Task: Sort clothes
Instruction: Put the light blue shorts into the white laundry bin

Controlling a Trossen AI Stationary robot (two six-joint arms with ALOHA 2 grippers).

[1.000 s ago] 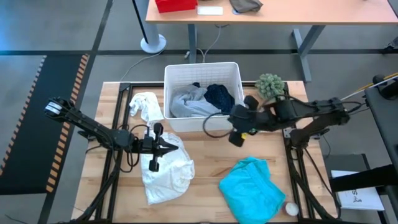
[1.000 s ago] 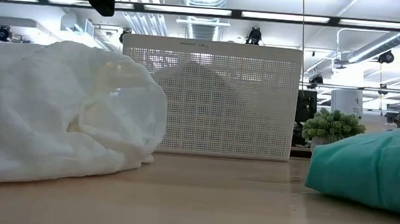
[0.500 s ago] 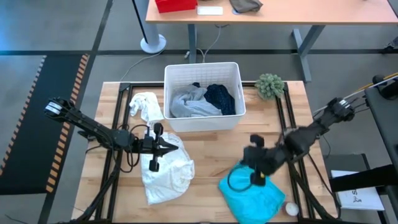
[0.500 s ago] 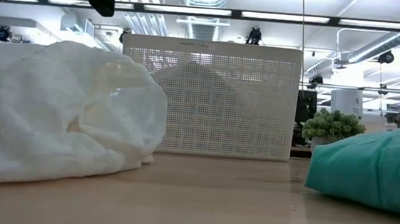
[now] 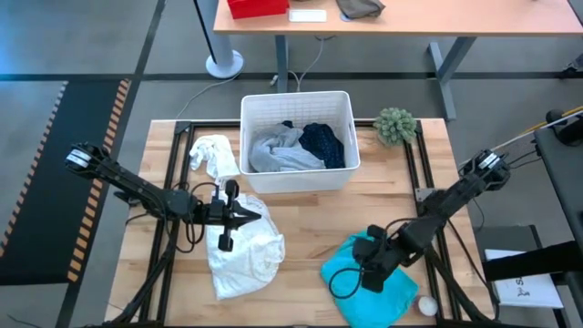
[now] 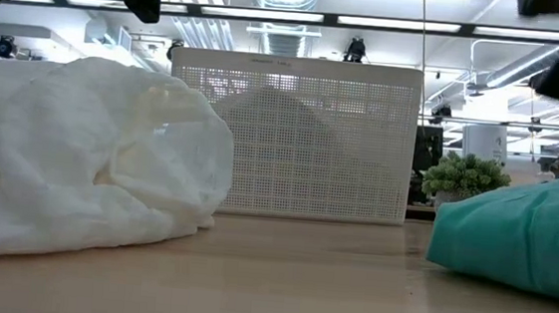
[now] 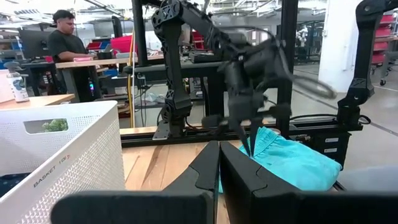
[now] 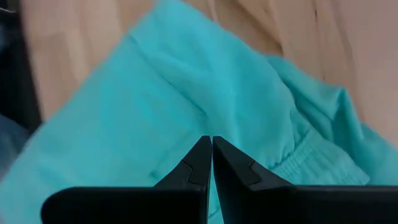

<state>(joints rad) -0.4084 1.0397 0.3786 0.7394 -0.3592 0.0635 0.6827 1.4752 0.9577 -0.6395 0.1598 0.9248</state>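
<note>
A turquoise piece lies crumpled on the table at the near right. My right gripper hangs shut just above it, pointing steeply down. A white shirt lies bunched at the near left. My left gripper is held level and shut above the shirt's far edge. A small white cloth lies to the left of the white basket. The basket holds a grey tee and a dark navy piece.
A potted green plant sits to the right of the basket. A small white round thing lies by the near right corner. Black frame rails run along both sides of the table. A person stands far off in the room.
My right gripper has swung from the basket's near right corner toward the table's near edge and down. It has tipped over to point steeply down above the turquoise piece and has stayed shut. The clothes have not moved.
</note>
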